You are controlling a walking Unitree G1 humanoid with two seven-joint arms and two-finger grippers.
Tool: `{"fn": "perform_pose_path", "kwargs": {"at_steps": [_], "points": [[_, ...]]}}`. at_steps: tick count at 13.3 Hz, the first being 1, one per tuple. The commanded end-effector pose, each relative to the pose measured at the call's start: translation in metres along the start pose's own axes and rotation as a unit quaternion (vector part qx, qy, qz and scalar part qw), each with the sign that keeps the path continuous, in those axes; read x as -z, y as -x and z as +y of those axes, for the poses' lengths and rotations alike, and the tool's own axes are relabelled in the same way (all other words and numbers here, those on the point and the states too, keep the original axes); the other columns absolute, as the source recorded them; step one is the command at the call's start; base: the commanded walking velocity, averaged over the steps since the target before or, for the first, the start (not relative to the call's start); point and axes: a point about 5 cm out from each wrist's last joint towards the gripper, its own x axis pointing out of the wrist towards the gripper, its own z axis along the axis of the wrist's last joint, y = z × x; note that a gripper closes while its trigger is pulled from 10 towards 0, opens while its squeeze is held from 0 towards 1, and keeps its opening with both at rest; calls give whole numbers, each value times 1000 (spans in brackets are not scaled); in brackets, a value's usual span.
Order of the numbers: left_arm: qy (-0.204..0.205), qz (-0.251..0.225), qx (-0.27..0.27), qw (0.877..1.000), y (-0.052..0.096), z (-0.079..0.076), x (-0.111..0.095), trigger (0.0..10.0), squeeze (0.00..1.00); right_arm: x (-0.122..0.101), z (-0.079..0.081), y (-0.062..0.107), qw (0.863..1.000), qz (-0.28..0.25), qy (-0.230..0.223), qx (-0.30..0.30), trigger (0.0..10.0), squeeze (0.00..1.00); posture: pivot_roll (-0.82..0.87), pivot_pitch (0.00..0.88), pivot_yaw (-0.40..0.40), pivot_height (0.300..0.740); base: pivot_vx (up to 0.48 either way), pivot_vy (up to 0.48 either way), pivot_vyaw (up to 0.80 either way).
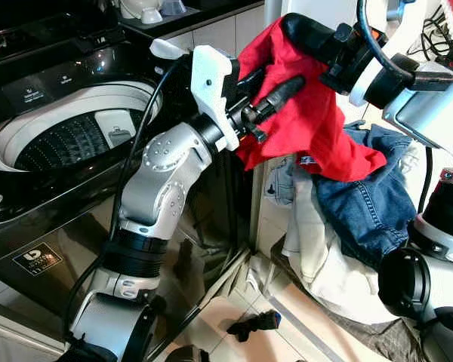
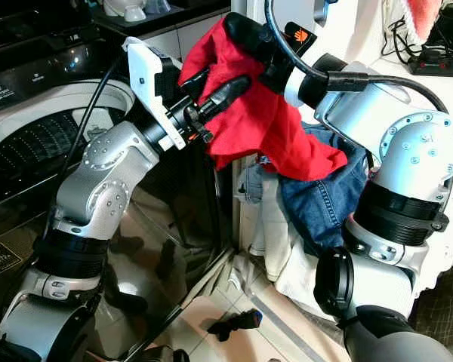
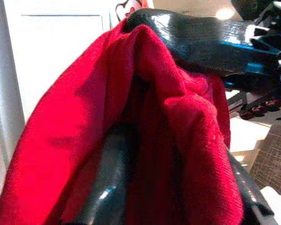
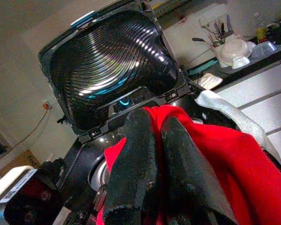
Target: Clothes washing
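Note:
A red garment [image 1: 317, 128] hangs in the air between the open top-loading washing machine [image 1: 68, 139] and a pile of laundry. My right gripper [image 1: 293, 29] is shut on the garment's top edge; in the right wrist view its two fingers [image 4: 140, 159] press together over the red cloth. From the machine side, my left gripper [image 1: 278, 81] reaches into the garment and stands open. One finger [image 1: 287, 89] lies in front of the cloth and the other is partly behind a fold. In the left wrist view the red cloth [image 3: 168, 140] drapes between its fingers.
The washer's drum is open and its raised lid [image 4: 112, 61] stands behind it. Blue jeans [image 1: 370, 196] and cream clothes [image 1: 317, 249] are heaped to the right below the garment. A small dark item [image 1: 253, 326] lies on the tiled floor.

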Motion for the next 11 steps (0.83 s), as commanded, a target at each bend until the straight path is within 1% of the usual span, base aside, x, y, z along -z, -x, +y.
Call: {"fn": "perform_pose_path", "kwargs": {"at_steps": [1, 3, 4, 5, 7, 8, 9, 10, 11], "points": [[-7, 7, -19, 1000, 1, 8, 0, 0, 0, -4, 7, 2, 1000, -7, 12, -11, 0, 0, -88, 0, 65, 740, 0, 0, 0], [-20, 8, -51, 998, 3, 18, -1, 0, 0, -5, 6, 2, 1000, -8, 16, -4, 0, 0, -87, 0, 66, 740, 0, 0, 0], [-24, 9, -59, 998, 4, 22, -2, 0, 0, -6, 4, 3, 1000, -9, 29, 6, 10000, 0, -86, 0, 67, 740, 0, 0, 0], [-27, 7, -65, 998, 5, 24, -3, 0, 0, -7, 5, 3, 1000, -18, 19, -13, 10000, 1000, -86, 0, 68, 740, 0, 0, 0], [-18, 8, -98, 995, 6, 32, -1, 0, 0, -9, 4, 6, 999, -28, 21, -6, 10000, 1000, -92, 0, 75, 740, 0, 0, 0], [-33, 11, -126, 991, 8, 41, -1, 0, 0, -11, 6, 8, 999, -32, 26, -11, 10000, 1000, -96, 0, 79, 740, 0, 0, 0], [-63, 11, -175, 982, 10, 59, -7, 0, 0, -14, 3, 11, 998, -38, 45, 11, 10000, 1000, -95, 0, 78, 740, 0, 0, 0], [-126, 4, -241, 962, 9, 90, -29, 0, 0, -15, -4, 15, 997, -39, 56, 38, 10000, 0, -91, 0, 77, 740, 0, 0, 0], [-214, -5, -290, 933, 6, 112, -59, 0, 0, -12, -6, 16, 996, -33, 63, 45, 10000, 0, -84, 0, 70, 740, 0, 0, 0]]}}
